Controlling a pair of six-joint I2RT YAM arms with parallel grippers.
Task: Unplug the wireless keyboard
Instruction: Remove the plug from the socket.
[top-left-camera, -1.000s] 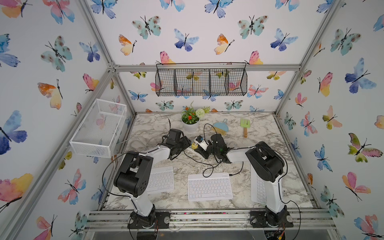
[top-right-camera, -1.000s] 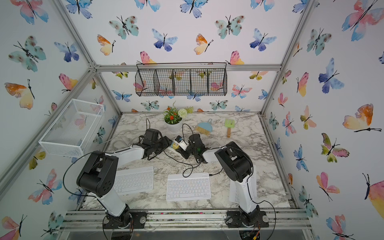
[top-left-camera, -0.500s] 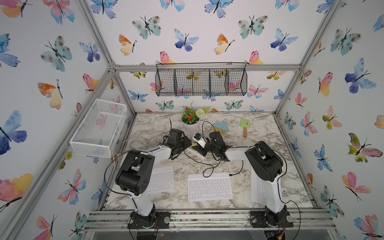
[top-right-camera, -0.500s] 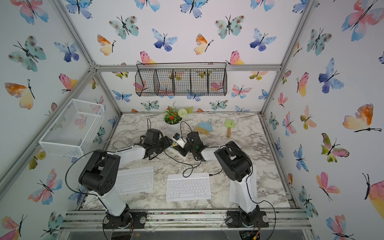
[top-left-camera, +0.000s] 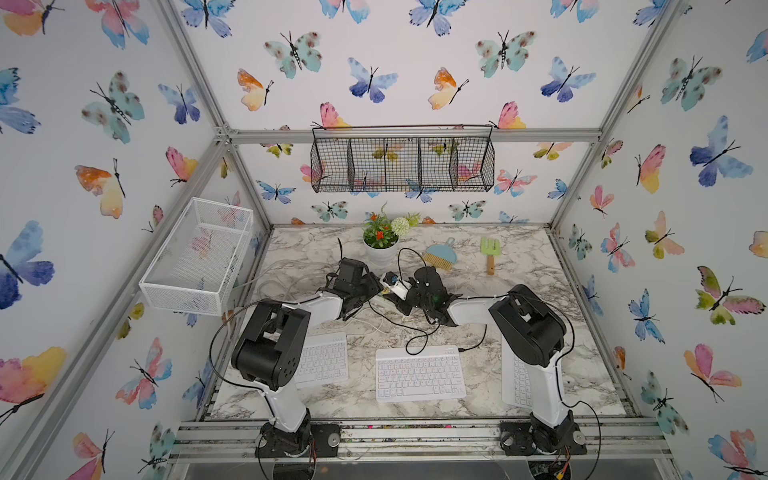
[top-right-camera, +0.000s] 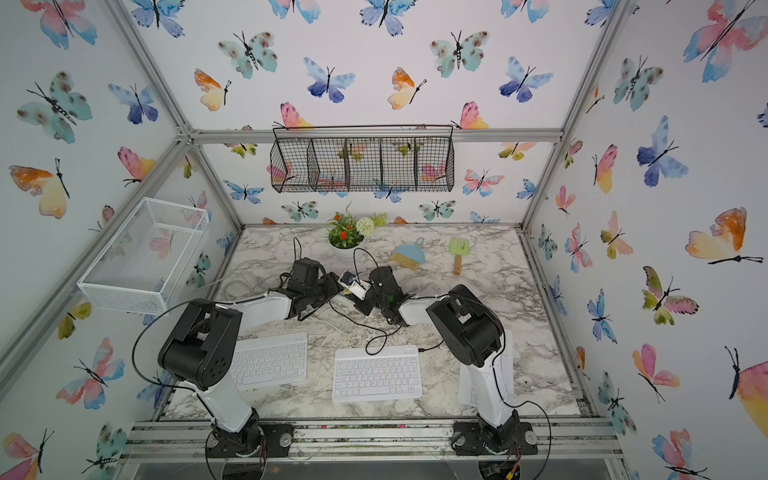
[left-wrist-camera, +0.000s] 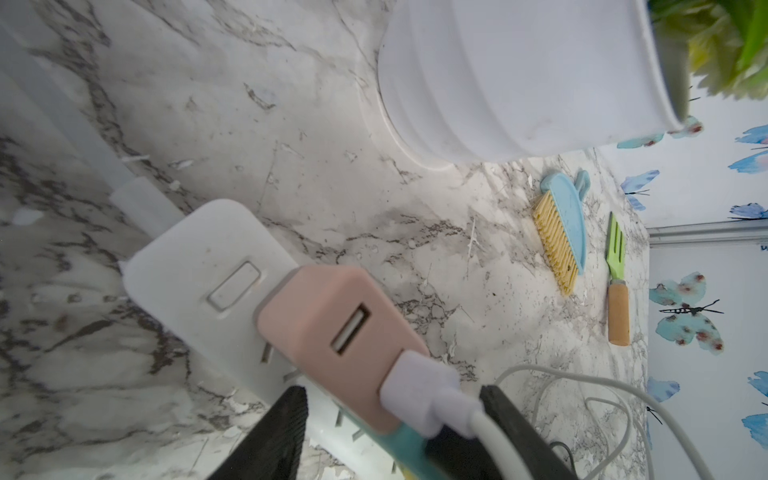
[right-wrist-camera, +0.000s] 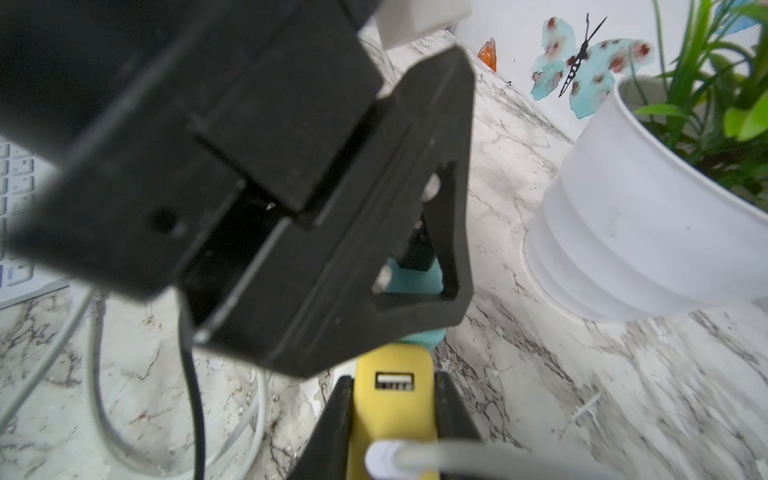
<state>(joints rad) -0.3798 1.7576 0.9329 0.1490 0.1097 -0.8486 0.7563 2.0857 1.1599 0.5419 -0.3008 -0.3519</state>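
Three white keyboards lie along the front. The middle keyboard (top-left-camera: 419, 374) (top-right-camera: 376, 374) has a black cable (top-left-camera: 399, 326) in its far right corner. The left keyboard (top-left-camera: 324, 359) and the right keyboard (top-left-camera: 515, 382) are partly hidden by the arms. Mid-table lies a white power strip (left-wrist-camera: 199, 266) carrying a pink charger (left-wrist-camera: 328, 328), a teal charger (right-wrist-camera: 415, 278) and a yellow charger (right-wrist-camera: 392, 411). White plugs sit in the pink and yellow ones. My left gripper (left-wrist-camera: 395, 390) (top-left-camera: 376, 289) clamps the strip's sides. My right gripper (right-wrist-camera: 395, 378) (top-left-camera: 395, 297) is shut on the yellow charger.
A white flower pot (top-left-camera: 380, 251) stands just behind the strip. A blue hand brush (top-left-camera: 440, 255) and a green toy fork (top-left-camera: 490, 253) lie to its right. Loose white cables (top-left-camera: 286, 276) loop at the left. A white wire basket (top-left-camera: 199, 253) hangs on the left wall.
Both grippers have stayed at the power strip, and the right one has shifted only slightly. Neither grip has changed.
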